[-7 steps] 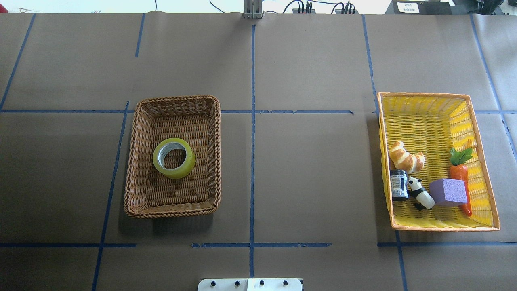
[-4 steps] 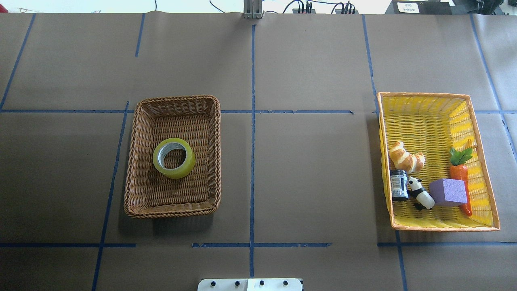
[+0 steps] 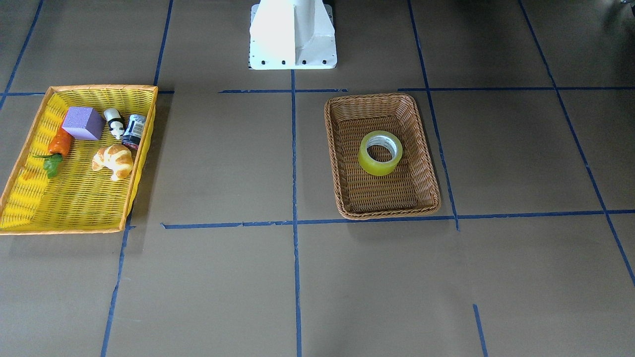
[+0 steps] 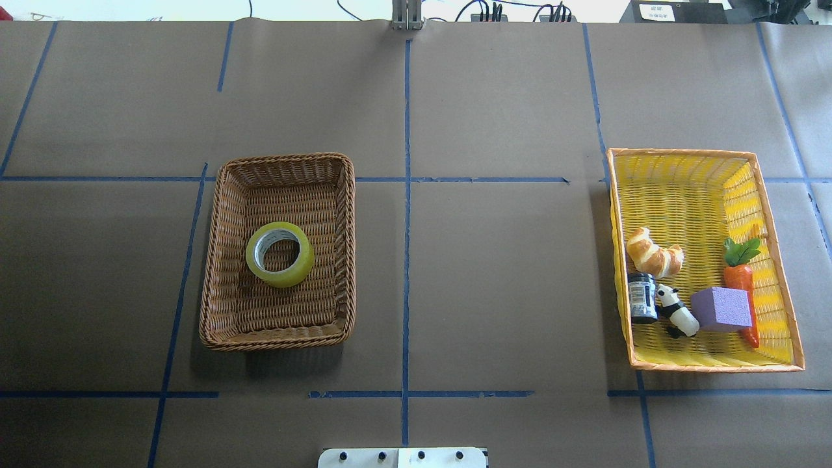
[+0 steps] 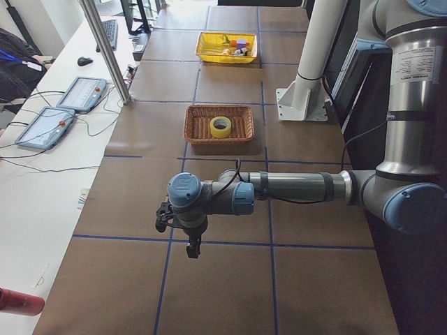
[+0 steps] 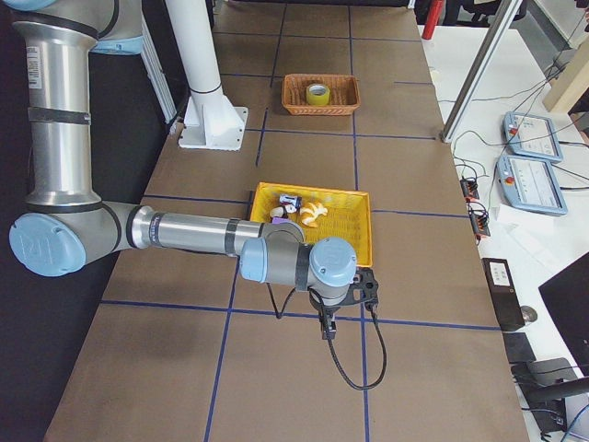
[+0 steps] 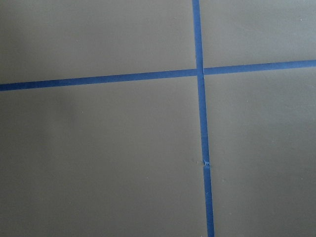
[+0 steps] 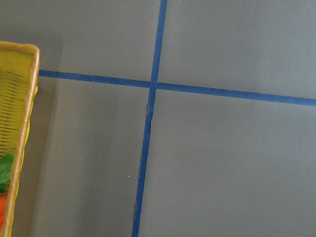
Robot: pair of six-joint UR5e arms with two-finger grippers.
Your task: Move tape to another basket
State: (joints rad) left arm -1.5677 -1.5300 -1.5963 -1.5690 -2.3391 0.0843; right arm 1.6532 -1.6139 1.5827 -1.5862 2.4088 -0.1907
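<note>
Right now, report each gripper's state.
Left gripper: cannot be told, seen only from the side.
Right gripper: cannot be told, same reason.

Outstretched left arm (image 5: 293, 187), right arm (image 6: 189, 232)

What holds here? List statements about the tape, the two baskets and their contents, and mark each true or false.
1. The tape lies flat inside the brown wicker basket. True.
2. The yellow basket is empty. False: it holds a croissant, a jar, a panda, a purple block and a carrot.
3. A gripper is clamped on the tape. False: nothing touches it.
4. The purple block lies beside the carrot. True.
5. The two baskets touch. False: bare table lies between them.
</note>
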